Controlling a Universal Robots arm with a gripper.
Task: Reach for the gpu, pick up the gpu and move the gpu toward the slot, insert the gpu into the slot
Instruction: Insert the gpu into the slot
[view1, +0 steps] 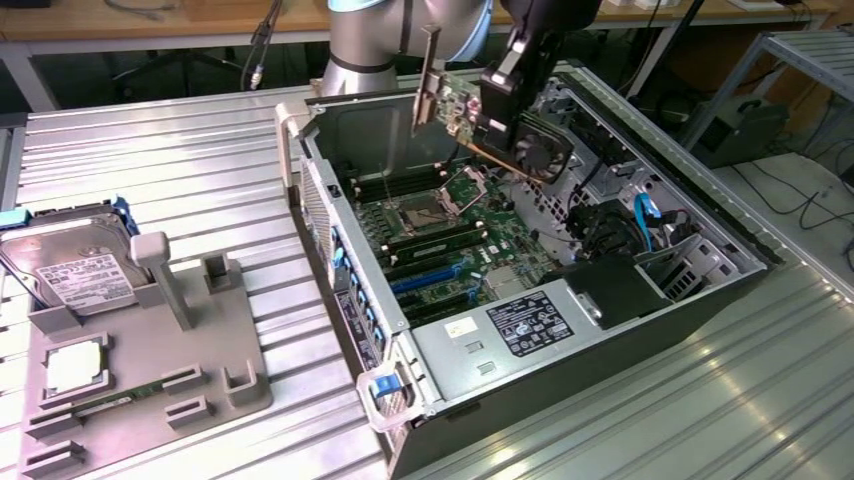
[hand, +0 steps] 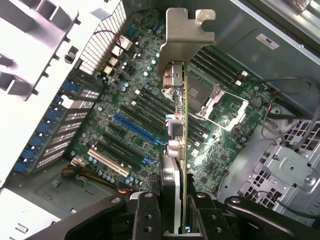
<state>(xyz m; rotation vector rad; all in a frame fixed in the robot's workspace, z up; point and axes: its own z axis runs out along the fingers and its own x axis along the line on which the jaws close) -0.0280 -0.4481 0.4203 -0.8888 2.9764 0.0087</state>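
Gripping the gpu (hand: 177, 125) edge-on, the tool (hand: 175, 220) hangs above the motherboard (hand: 235, 117).

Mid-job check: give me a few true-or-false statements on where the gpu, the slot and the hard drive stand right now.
The hand grips the gpu. True.
The gpu sits in the blue slot. False: it hangs above the motherboard; the slot is empty.
The hard drive sits on the grey fixture outside the case. True.
The case is closed. False: its side is open.
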